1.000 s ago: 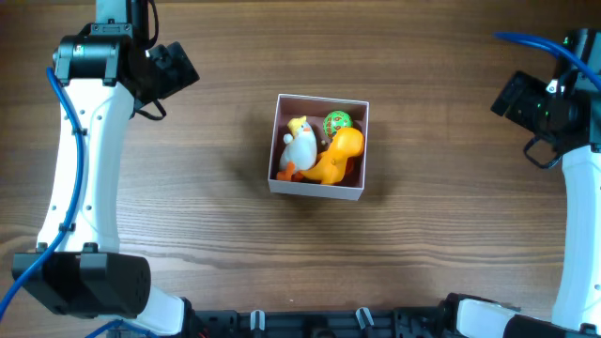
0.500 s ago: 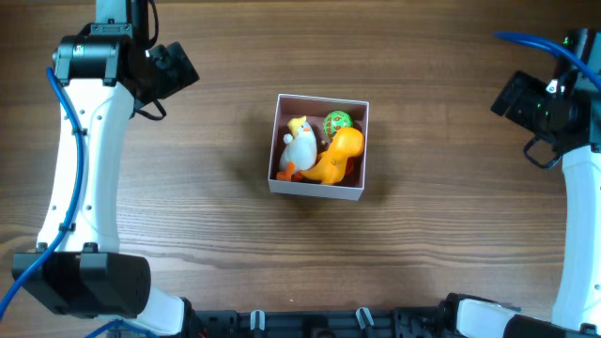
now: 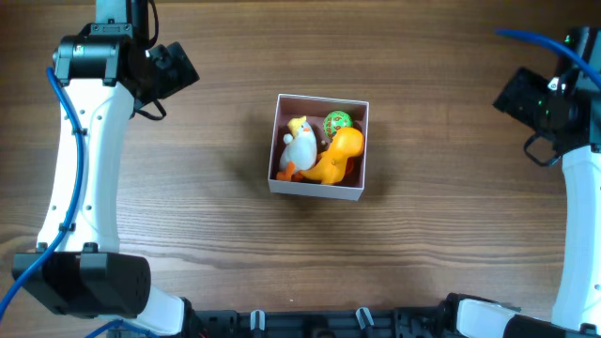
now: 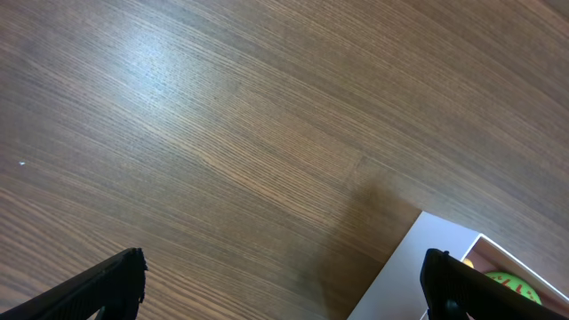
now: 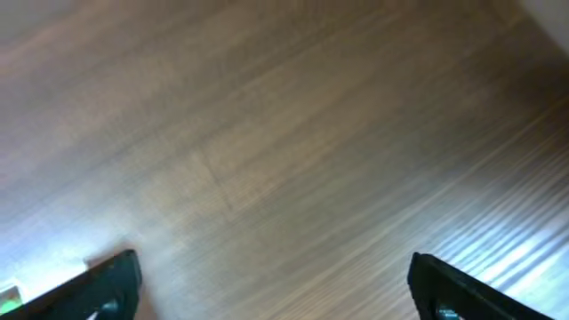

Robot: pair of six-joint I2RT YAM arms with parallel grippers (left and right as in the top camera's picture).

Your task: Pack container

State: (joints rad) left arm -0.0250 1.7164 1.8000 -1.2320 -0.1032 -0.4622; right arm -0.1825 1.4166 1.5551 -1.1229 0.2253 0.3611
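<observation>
The container [image 3: 277, 141], a square white-walled box with a pink inside, sits mid-table. It holds a white duck toy [image 3: 300, 147], an orange toy [image 3: 339, 155] and a green ball [image 3: 337, 123]. Its corner also shows in the left wrist view [image 4: 418, 258] with the green ball [image 4: 511, 286]. My left gripper [image 4: 280, 284] is open and empty over bare wood, up at the far left of the container. My right gripper [image 5: 271, 284] is open and empty over bare wood, far right of the container.
The brown wood table [image 3: 188, 216] surrounds the container. The white arm links run down the left [image 3: 80, 160] and right [image 3: 577, 216] sides.
The right arm has shifted very slightly. The left arm and the toys in the container have not moved.
</observation>
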